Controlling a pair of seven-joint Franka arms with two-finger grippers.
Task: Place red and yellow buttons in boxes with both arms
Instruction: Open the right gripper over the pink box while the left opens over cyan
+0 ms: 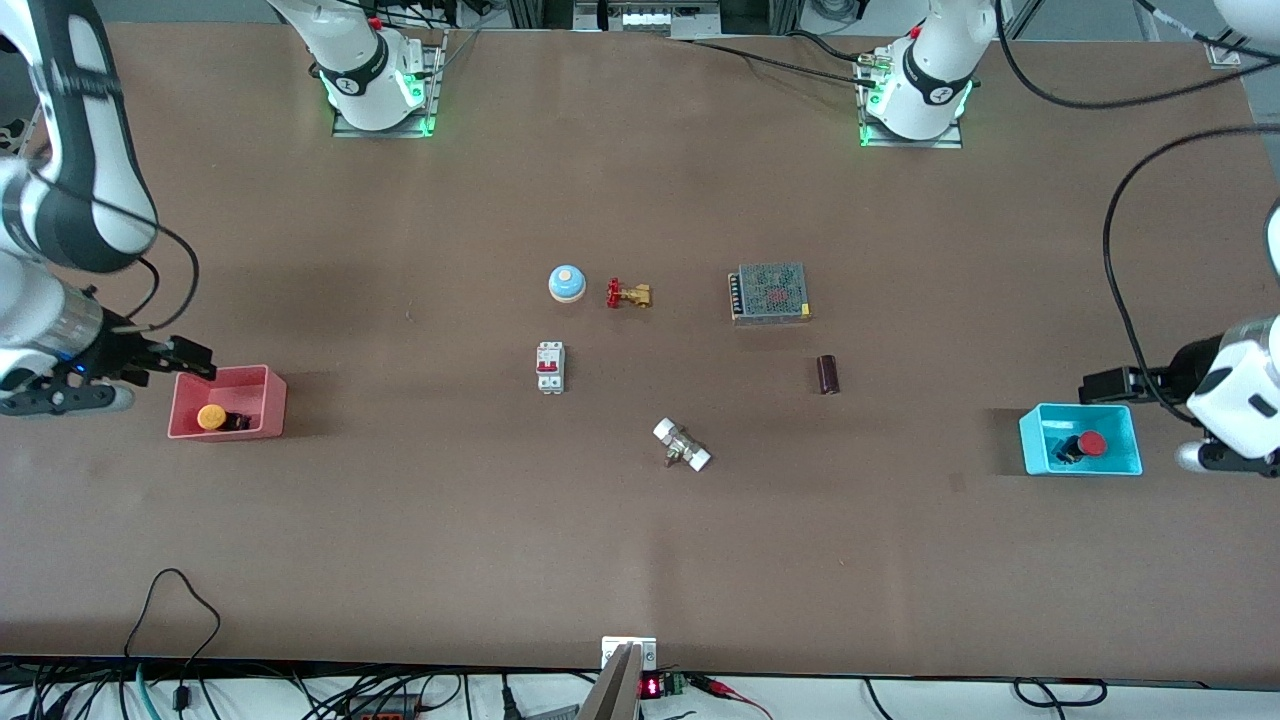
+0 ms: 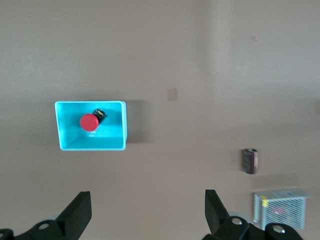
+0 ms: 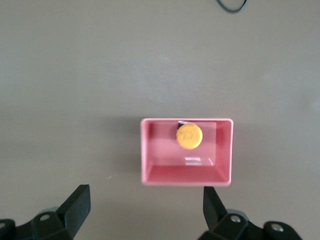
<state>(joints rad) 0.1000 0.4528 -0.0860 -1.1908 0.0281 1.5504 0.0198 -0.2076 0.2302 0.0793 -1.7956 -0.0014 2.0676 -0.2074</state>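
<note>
The yellow button [image 1: 211, 417] lies in the pink-red box [image 1: 270, 402] at the right arm's end of the table. It also shows in the right wrist view [image 3: 189, 136], inside the box [image 3: 185, 176]. The red button [image 1: 1090, 443] lies in the cyan box [image 1: 1033, 440] at the left arm's end, and shows in the left wrist view [image 2: 89, 122] inside the box [image 2: 92, 146]. My right gripper [image 1: 169, 372] [image 3: 146, 207] hangs open and empty beside the pink-red box. My left gripper [image 1: 1225, 458] [image 2: 147, 210] hangs open and empty beside the cyan box.
Mid-table lie a blue domed bell [image 1: 566, 283], a brass valve with a red handle [image 1: 629, 294], a meshed metal power supply [image 1: 769, 292], a dark cylinder [image 1: 827, 374], a white circuit breaker [image 1: 551, 367] and a white fitting [image 1: 682, 445]. Cables run along the table's nearer edge.
</note>
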